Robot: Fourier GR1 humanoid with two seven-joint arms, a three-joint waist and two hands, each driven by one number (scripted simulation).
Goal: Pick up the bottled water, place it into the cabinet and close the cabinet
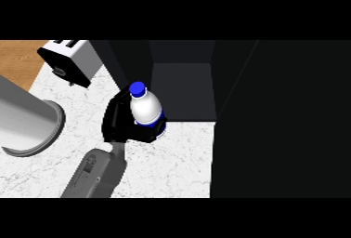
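Water bottle (146,108) is gripped upright by left robot hand (126,124), fingers curled round it, above counter (171,158) just beside open cabinet (182,90), which lies ahead-right. Right robot hand unseen.

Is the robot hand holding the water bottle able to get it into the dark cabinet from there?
Probably yes. The left robot hand is curled round the bottle right at the cabinet's open front, and nothing shows between them. The door stands aside at the right.
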